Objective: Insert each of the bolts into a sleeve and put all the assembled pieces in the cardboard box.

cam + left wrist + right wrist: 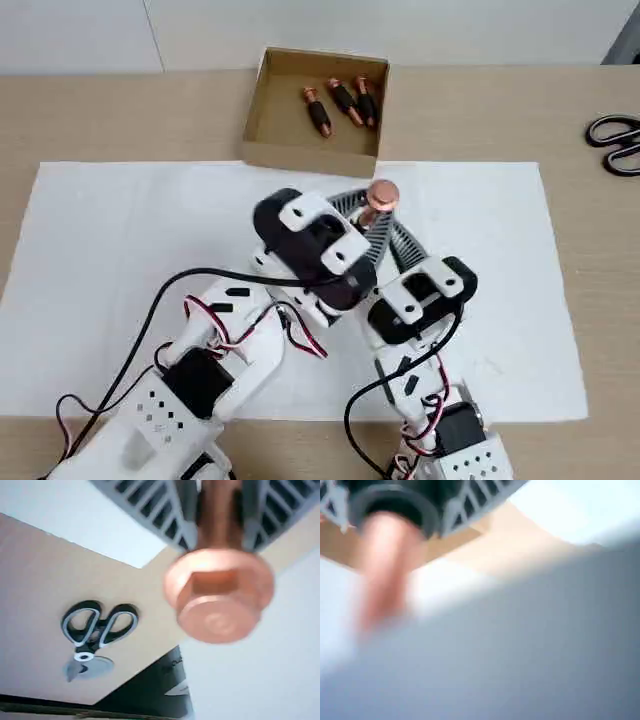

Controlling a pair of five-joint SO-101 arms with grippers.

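Bolt (381, 194) stands upright, head up, at the point where the two arms meet over one sheet of white paper (120, 260). Both arms lean inward, wrists angled toward each other. The left gripper (220, 505) is clamped on the bolt shank just below the head. The right gripper (392, 515) is closed around one black sleeve (390, 500), and the shank projects from it. Beyond the fingertips, one cardboard box (310, 158) holds three assembled pieces (317, 110). One pair of scissors (615, 143) lies well apart from the fingers.
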